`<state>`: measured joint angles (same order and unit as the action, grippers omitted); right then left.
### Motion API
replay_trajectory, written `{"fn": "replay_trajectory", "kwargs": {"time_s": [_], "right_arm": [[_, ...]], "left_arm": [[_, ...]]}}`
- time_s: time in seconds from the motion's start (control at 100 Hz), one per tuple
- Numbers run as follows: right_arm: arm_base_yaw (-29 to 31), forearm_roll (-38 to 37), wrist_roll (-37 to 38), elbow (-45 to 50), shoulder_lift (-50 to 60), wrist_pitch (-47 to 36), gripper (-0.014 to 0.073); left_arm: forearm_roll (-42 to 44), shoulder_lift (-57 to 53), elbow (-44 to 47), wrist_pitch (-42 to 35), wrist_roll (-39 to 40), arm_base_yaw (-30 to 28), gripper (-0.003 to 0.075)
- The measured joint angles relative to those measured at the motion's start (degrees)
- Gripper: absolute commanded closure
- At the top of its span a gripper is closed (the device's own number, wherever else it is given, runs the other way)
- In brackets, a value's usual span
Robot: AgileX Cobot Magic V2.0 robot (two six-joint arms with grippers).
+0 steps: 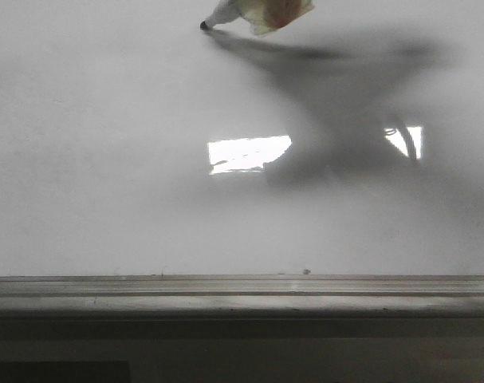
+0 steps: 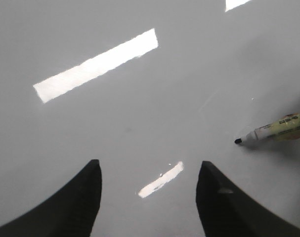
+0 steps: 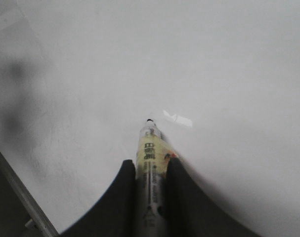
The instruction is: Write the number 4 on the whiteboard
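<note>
Right wrist view: the right gripper [image 3: 150, 170] is clamped on a black-tipped marker [image 3: 150, 158], its two dark fingers pressing the pale yellow-labelled barrel from either side so that the nib juts out ahead of them toward the whiteboard [image 3: 214, 64]. Holding the barrel low, near the nib, should keep the tip steady for fine strokes. In the front view the marker [image 1: 226, 13] enters at the top edge, tilted, its tip at or just off the board's surface [image 1: 106, 159]; actual contact cannot be confirmed. The arm reaches in from above and to the right, judging by its broad shadow across the glossy board.

The left gripper [image 2: 149, 195] hangs over bare board with its fingers wide apart and holding nothing, set off to one side where it does not block the writing arm; the marker [image 2: 273, 131] shows at the edge of its view.

No number 4 is visible anywhere on the board; only bright rectangular light reflections break the surface. The writing appears not yet begun, with the grey tray rail [image 1: 242, 291] running along the lower edge.
</note>
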<state>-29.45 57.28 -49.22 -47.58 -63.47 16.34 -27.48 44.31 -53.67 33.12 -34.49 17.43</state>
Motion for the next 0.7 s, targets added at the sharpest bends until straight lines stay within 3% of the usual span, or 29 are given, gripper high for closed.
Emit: {"fn": "replay_trajectory", "kwargs": {"time_s": [0.56,0.7], "right_arm": [[-0.3,1.0,0.0,0.0,-1.9,5.7,0.0654],[-0.3,-1.8,3.4,0.0,-1.9,5.8,0.0636]], "left_arm": [[-0.4,0.0,0.0,-0.3,0.0,0.0,0.0336],[-0.5,0.0,0.0,-0.4,0.0,0.0,0.0336]]}}
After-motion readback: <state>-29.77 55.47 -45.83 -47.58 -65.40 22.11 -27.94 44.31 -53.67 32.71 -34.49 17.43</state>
